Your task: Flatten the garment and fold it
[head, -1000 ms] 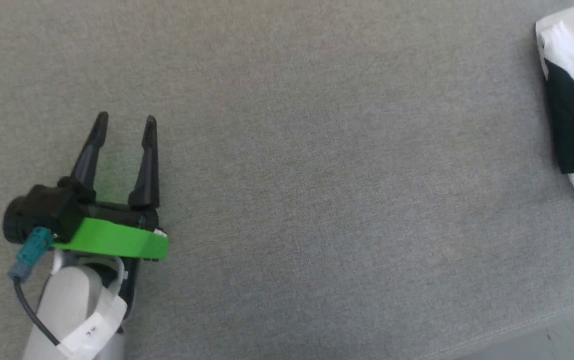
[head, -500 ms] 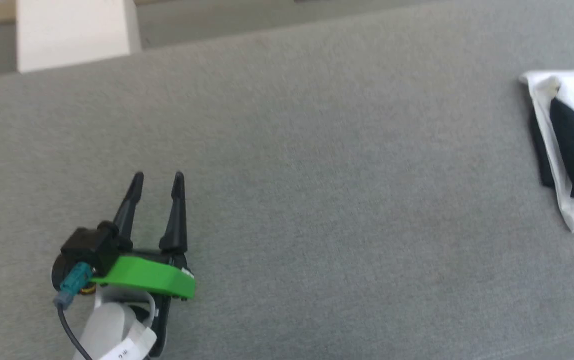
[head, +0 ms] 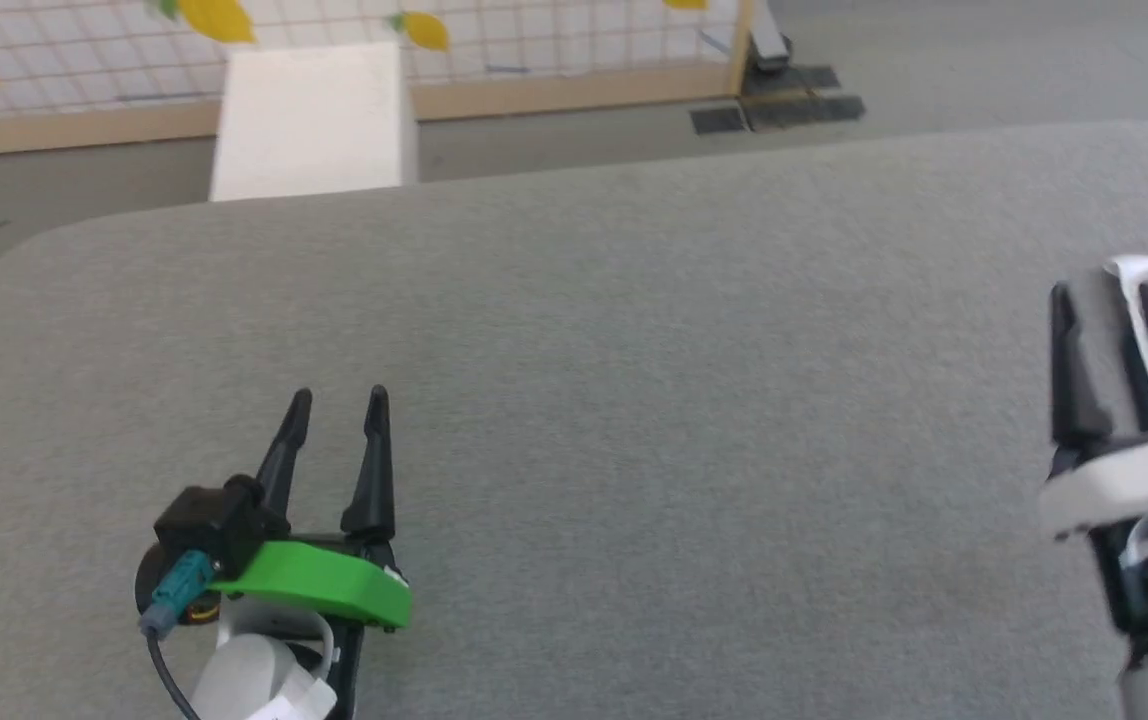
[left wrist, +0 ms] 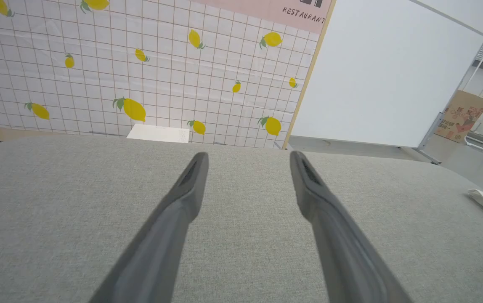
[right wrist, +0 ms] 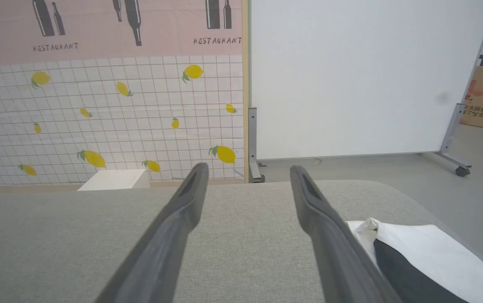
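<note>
Garment (right wrist: 426,244) lies at the counter's (head: 634,420) right edge, right next to the right pincer (head: 1104,292), whose jaws are spread wide with nothing in them. Left pincer (head: 338,394) is open and empty too, near the front left. There's a big bare grey stretch between them, and the far corners are rounded.
</note>
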Robot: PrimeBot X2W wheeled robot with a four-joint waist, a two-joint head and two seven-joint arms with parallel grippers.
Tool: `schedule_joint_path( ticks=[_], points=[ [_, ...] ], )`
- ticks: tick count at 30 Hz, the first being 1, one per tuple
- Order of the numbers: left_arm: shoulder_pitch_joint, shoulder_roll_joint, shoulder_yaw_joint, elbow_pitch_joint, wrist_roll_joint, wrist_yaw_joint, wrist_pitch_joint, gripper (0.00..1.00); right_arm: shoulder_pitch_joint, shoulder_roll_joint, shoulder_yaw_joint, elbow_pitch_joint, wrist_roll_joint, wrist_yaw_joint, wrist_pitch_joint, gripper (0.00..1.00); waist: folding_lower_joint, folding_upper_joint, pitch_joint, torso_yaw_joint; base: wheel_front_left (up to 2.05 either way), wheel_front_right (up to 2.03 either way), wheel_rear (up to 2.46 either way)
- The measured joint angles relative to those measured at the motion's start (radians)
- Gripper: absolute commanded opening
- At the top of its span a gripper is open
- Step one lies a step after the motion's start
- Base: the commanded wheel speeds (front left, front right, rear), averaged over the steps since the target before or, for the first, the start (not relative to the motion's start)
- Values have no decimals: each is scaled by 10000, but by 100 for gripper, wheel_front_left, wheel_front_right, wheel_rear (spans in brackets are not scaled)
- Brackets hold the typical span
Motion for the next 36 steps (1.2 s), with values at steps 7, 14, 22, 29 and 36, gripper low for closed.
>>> schedule_joint_path(
  ticks=[7, 14, 22, 29, 36],
  points=[
    [264, -117, 17, 127, 115, -15, -2, 100, 1222, 546, 591, -604, -182, 0, -192, 100, 0, 0, -504, 467, 0, 0, 0],
    [516, -194, 46, 301, 194, -12, -2, 100, 2098, 911, 771, -677, -533, 0, -347, 100, 0, 0, -931, 777, 0, 0, 0],
    [712, -224, 102, 357, 268, 56, -2, 100, 2692, 1152, 788, -949, -836, 0, -445, 100, 0, 0, -1147, 1140, 0, 0, 0],
    [869, -228, 127, 349, 261, 127, -2, 100, 2905, 1216, 807, -1120, -849, 0, -431, 100, 0, 0, -1201, 1406, 0, 0, 0],
    [910, -230, 19, 337, 238, 211, -2, 100, 3004, 1220, 803, -1118, -706, 0, -433, 100, 0, 0, -1179, 1557, 0, 0, 0]
  ],
)
